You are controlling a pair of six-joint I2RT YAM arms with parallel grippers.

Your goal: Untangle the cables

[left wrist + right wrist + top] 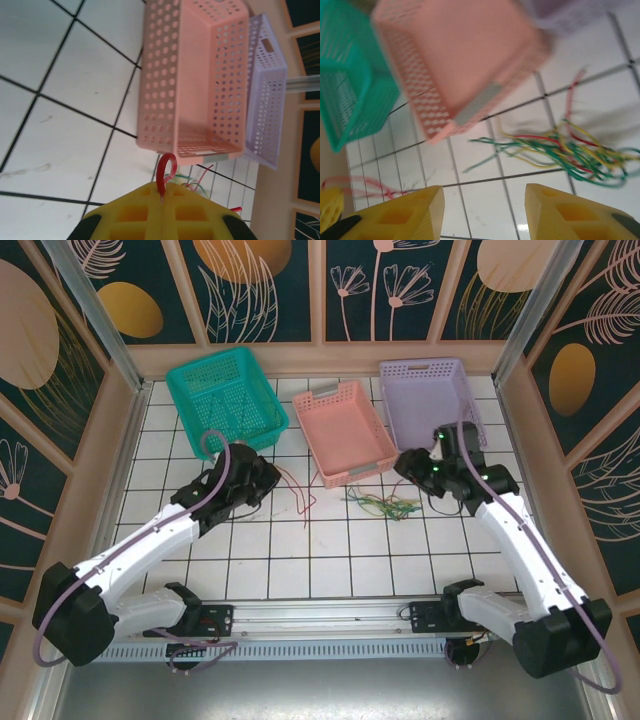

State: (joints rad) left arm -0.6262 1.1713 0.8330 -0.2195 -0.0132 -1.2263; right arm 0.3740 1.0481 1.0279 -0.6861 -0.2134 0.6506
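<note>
While the left gripper (163, 192) pinches one red cable (161, 170) at the frame's bottom, the right gripper (485, 207) gapes empty below the other cables (570, 152), tangled at centre right; next, I'd say, it must single out one strand.

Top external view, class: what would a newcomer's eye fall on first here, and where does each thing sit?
Three bright baskets stand at the table's far side: teal basket left, pink basket middle, lilac basket right. Near the pink one lies a tangle of green, yellow and red cables, the open right gripper close by. The left gripper is shut on a red cable.
</note>
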